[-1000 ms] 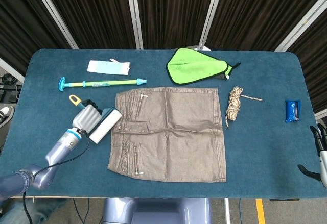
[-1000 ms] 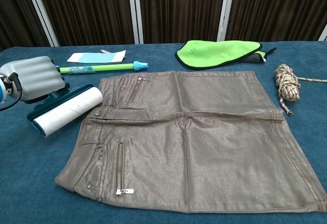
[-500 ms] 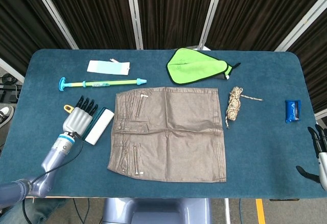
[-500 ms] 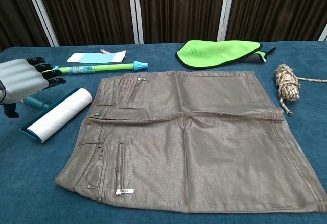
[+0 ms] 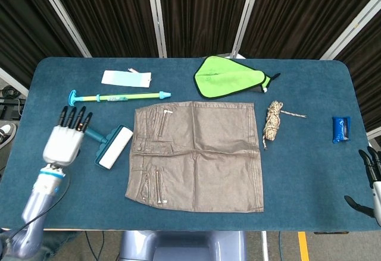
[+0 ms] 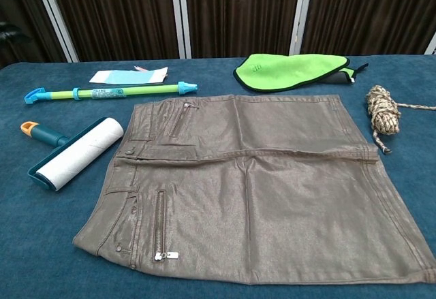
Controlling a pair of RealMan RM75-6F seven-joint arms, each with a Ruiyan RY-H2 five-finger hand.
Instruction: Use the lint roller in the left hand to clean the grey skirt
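Observation:
The grey skirt (image 5: pixel 196 157) (image 6: pixel 255 186) lies flat in the middle of the blue table. Just left of its waistband rests the lint roller (image 5: pixel 114 147) (image 6: pixel 78 152), white roll in a teal frame with an orange-tipped handle, loose on the cloth. My left hand (image 5: pixel 64 143) hovers to the left of the roller, apart from it, fingers spread and holding nothing; the chest view shows only its dark fingertips. My right hand (image 5: pixel 372 181) sits at the far right edge of the head view, fingers apart and empty.
A green and blue rod (image 5: pixel 119 97) and a pale card (image 5: pixel 125 78) lie behind the roller. A bright green cloth (image 5: pixel 229 76) sits behind the skirt, a coiled rope (image 5: pixel 273 122) to its right, and a small blue packet (image 5: pixel 340 128) near the right edge.
My left hand has let go of the lint roller and drawn back to the left. The roller now lies on the table beside the skirt.

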